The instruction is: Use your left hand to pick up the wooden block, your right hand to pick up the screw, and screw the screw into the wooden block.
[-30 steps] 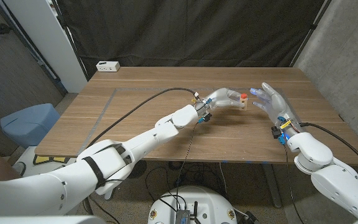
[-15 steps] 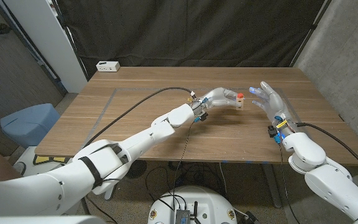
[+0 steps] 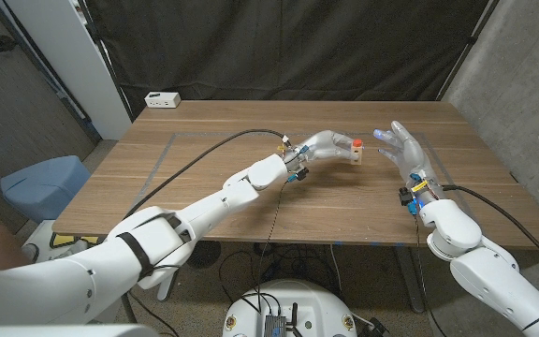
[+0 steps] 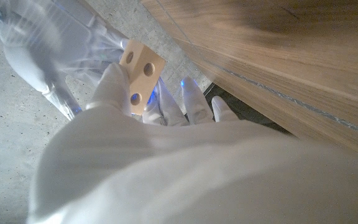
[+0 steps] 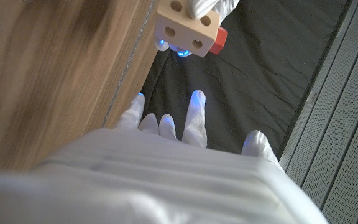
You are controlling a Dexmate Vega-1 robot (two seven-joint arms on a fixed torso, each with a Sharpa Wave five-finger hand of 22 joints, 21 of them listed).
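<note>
While the left hand (image 3: 330,145) pinches the wooden block (image 3: 355,153) with its red screw (image 3: 356,143), the right hand's (image 3: 402,148) fingers (image 5: 194,121) are spread.

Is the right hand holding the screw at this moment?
No: in the head view the right hand is open with fingers spread, while the red-headed screw sits in the wooden block gripped by the left hand.

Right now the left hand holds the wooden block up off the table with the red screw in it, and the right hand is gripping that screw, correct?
Not quite. The left hand does hold the wooden block with the red screw in it, but the right hand grips nothing: the head view shows it beside the block, fingers spread, apart from the screw.
</note>
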